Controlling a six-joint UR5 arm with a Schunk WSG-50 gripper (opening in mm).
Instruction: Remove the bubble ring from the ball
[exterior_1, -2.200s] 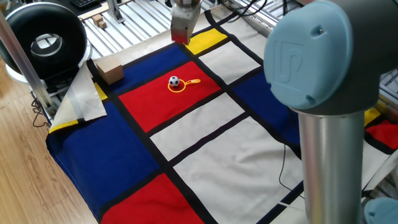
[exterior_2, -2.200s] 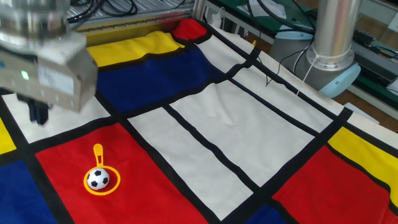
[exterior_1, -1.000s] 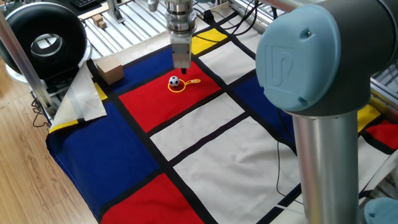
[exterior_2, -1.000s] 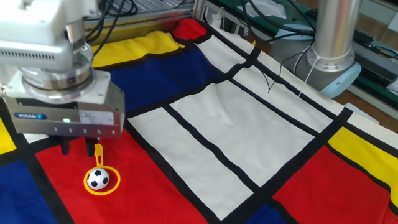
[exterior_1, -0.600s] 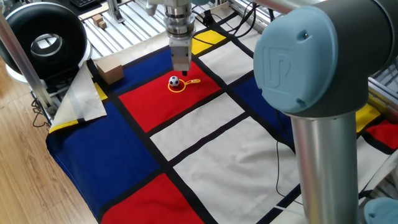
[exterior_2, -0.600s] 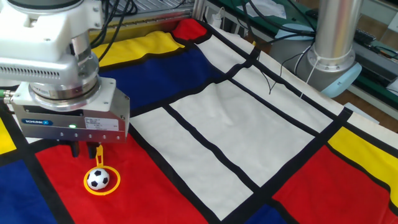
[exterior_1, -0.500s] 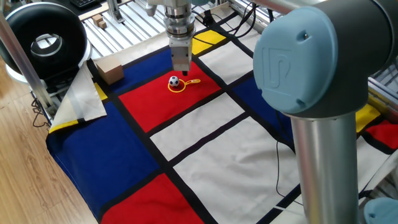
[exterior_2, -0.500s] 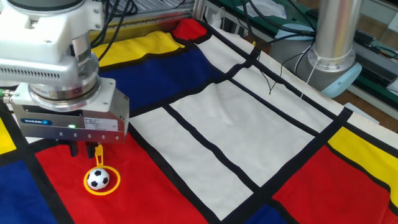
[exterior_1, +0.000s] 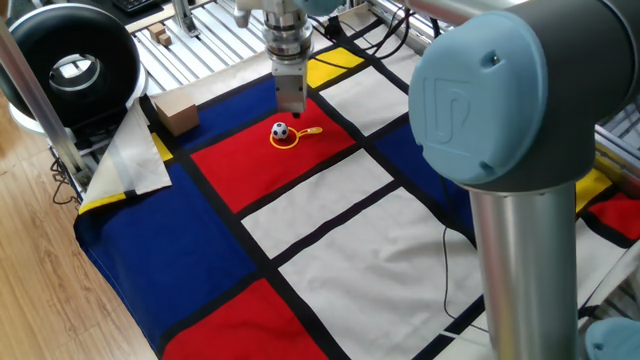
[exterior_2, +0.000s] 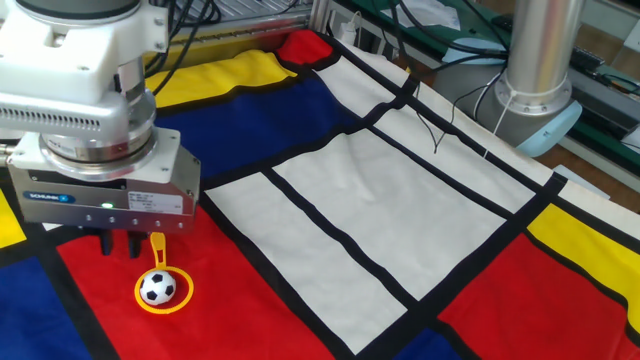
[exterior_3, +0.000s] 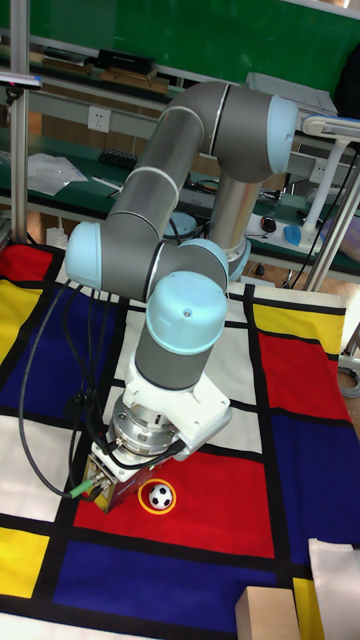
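Ring (exterior_2: 163, 287) lies flat on the red patch w/ ball (exterior_2: 157, 287) sitting inside it. Gripper (exterior_2: 120, 243) hangs over the handle, fingers slightly apart, holding nothing, prob. lined up to pinch it.

The ball (exterior_2: 157, 288) lay inside the bubble ring (exterior_2: 183, 296), both on the cloth (exterior_2: 350, 200) covering the table. The pincer (exterior_2: 124, 245) stood just above the ring's handle, behind the ball in the other fixed view. A box (exterior_1: 174, 114) sat near the cloth's edge.
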